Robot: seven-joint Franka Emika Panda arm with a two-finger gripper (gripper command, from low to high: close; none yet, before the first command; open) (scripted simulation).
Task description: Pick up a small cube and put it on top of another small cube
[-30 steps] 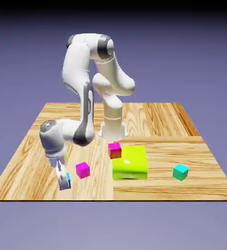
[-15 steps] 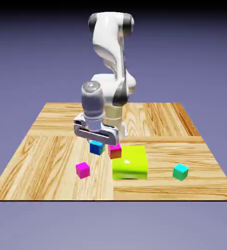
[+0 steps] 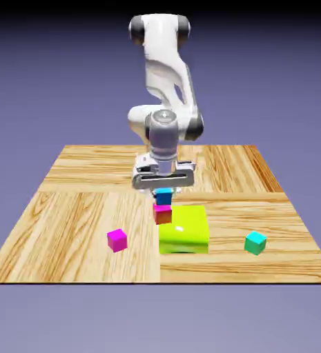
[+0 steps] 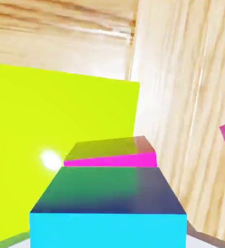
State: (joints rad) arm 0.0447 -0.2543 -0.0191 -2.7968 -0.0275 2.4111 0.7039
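Since the last look, the arm [image 3: 166, 69] has swung toward the exterior view's right, bringing the blue cube [image 3: 163, 197] from beside the red-sided cube [image 3: 162, 214] to directly above it. Broad wooden counter [image 3: 66, 220] under everything. Arm arched high, its hand pointing down. End effector [image 3: 163, 192] is at the blue cube, one fingertip to each side in the hand view; can't tell whether they press on it or have let go. Lime-green block [image 3: 183, 231] lies partly under the red-sided cube, extending toward the exterior view's right. Blue cube is level, cyan on top, seemingly resting on the red-sided cube's magenta-pink top. Magenta cube [image 3: 117, 240] nearer the exterior view's left; teal-green cube [image 3: 255, 243] well apart, toward its right.
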